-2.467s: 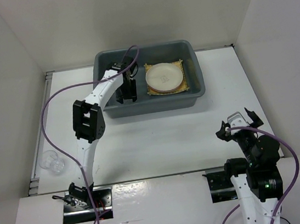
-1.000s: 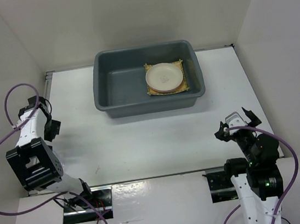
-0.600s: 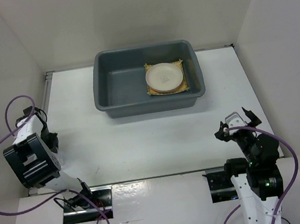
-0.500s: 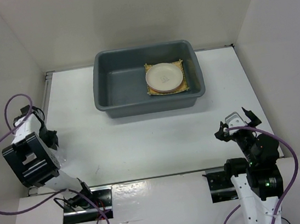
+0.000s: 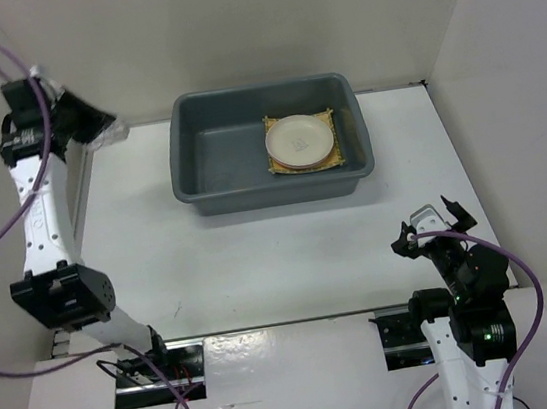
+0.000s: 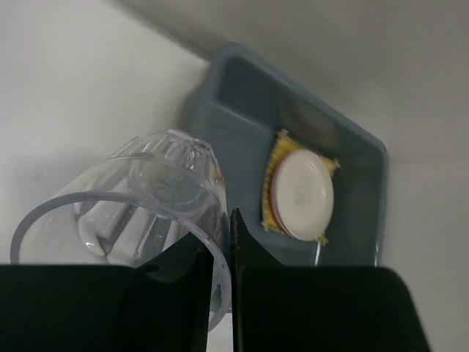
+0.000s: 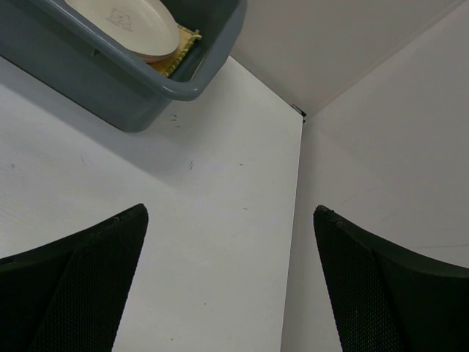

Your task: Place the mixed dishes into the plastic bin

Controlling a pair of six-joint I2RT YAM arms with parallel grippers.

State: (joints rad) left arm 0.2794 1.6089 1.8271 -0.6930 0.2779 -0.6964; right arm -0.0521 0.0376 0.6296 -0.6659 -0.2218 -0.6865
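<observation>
My left gripper (image 5: 94,125) is raised high at the back left, left of the plastic bin (image 5: 210,162). Its jaws are shut on the wall of a clear plastic cup (image 5: 110,133). In the left wrist view the cup (image 6: 146,198) lies on its side, one finger inside its mouth and one outside, at the left gripper (image 6: 222,246). A cream plate (image 5: 298,141) rests on the yellow woven mat (image 5: 335,116) in the bin's right half, a pinkish rim under the cream plate (image 6: 300,194). My right gripper (image 5: 435,219) hovers open and empty at the near right, also seen as the right gripper (image 7: 231,213).
White walls close in the table on the left, back and right; the right wall (image 7: 381,132) stands close to my right gripper. The bin (image 7: 139,103) sits against the back wall. The left half of the bin (image 6: 242,103) holds nothing that I can see.
The left gripper closed on the clear cup low at the table's left edge, then swung up and back to the far left corner with it. The right arm has not moved.
</observation>
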